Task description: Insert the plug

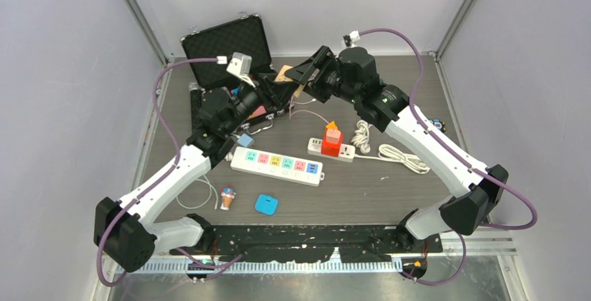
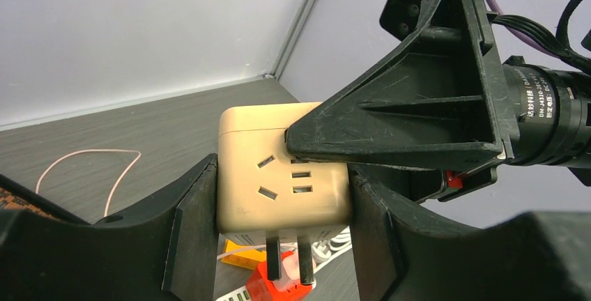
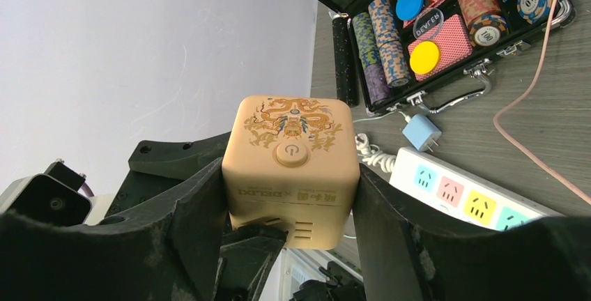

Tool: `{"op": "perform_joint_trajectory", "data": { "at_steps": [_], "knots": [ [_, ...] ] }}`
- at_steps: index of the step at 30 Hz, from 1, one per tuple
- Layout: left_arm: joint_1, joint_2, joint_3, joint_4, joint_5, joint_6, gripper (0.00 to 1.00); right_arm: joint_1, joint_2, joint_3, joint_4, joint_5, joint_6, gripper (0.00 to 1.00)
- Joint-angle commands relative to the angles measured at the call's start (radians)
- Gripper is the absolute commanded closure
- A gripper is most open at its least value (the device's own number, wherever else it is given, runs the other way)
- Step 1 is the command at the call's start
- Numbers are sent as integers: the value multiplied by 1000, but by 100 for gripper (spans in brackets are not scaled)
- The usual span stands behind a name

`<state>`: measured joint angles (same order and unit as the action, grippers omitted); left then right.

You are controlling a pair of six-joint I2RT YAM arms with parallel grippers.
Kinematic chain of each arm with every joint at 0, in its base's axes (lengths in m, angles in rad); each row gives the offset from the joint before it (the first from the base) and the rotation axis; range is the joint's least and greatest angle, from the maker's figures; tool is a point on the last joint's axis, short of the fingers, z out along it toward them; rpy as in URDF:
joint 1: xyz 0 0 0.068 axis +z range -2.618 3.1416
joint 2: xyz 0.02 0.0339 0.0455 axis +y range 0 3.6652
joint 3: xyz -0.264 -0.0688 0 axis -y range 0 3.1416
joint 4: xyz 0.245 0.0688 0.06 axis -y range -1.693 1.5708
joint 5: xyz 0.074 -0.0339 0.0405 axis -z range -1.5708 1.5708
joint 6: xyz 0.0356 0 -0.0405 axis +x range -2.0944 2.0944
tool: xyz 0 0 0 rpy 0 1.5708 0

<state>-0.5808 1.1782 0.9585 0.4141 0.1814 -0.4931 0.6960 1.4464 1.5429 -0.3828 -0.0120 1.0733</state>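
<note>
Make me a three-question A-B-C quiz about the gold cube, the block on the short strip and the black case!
1. Where is the gold cube? A on the table; B between the left fingers and right fingers; C on the wall.
2. What colour is the block on the short strip? A red; B green; C black.
3. The black case is: A shut; B open; C upside down.
Answers: B, fingers press both its sides; A, top view shows red; B, chips show inside.
</note>
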Motion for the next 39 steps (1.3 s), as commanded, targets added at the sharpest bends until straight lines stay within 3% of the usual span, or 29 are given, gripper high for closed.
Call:
{"op": "perform_joint_trajectory", "data": {
  "at_steps": [1,4,7,9,14,17,23,29,34,39],
  "knots": [
    [8,-12,29,27,99,5,100,4,-23,28,80,-58,-10,58],
    [39,-37,-24,113,150,9,100,-6,-45,-13,110,-78,-67,28],
    [78,-71,-95,228,212,2,100,-41,-61,-44,105,-141,-117,14],
    [103,-91,-136,299,266,2,100,-62,-69,-51,105,-186,-142,11],
    [175,-130,-250,557,406,-16,100,-91,-138,-97,219,-262,-255,8],
    [236,-144,-299,770,482,-130,100,-102,-182,-126,352,-370,-370,8],
    [265,-180,-234,857,557,-353,100,-105,-269,-201,550,-716,-738,9],
    [266,-144,-217,1011,697,-409,100,-105,-296,-199,521,-822,-984,9],
    [266,-126,-174,1000,769,-383,100,-106,-244,-101,433,-757,-855,4],
    [265,-112,-142,932,802,-302,100,-105,-173,40,303,-645,-540,3]
  ]
}}
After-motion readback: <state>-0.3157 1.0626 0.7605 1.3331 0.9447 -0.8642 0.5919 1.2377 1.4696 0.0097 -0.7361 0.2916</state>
